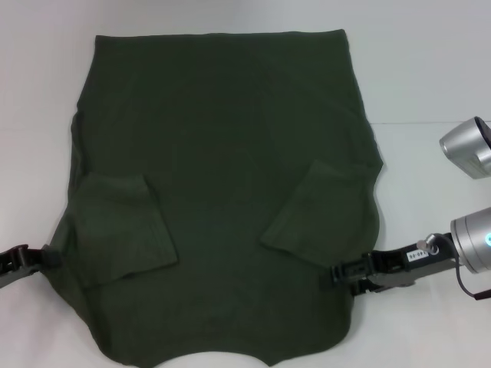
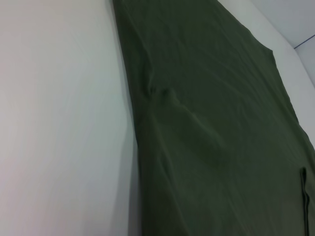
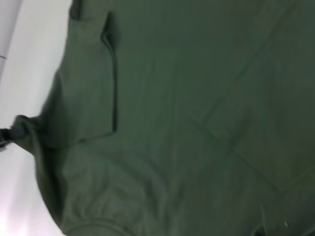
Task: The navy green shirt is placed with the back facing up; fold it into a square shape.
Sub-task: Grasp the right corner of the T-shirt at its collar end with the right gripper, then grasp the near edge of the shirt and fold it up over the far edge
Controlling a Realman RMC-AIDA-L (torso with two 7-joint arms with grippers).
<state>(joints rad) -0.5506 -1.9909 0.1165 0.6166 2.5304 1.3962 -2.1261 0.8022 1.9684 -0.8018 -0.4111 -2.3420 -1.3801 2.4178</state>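
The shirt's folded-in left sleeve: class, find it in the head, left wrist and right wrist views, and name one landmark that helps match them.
Head view: left sleeve lies folded inward on the shirt, near the left gripper.
Left wrist view: not clearly in it; the shirt's edge and much of its body show.
Right wrist view: sleeve flap lies beside the far-off left gripper.
Shared landmark: the shirt's left edge against the white table.

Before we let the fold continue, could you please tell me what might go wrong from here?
The navy green shirt has both sleeves folded inward; lifting its sides could shake them loose. The left claw and right claw sit at opposite edges near the shoulders, so uneven pulls might skew the fold. The collar end reaches the near table edge and may slide off.
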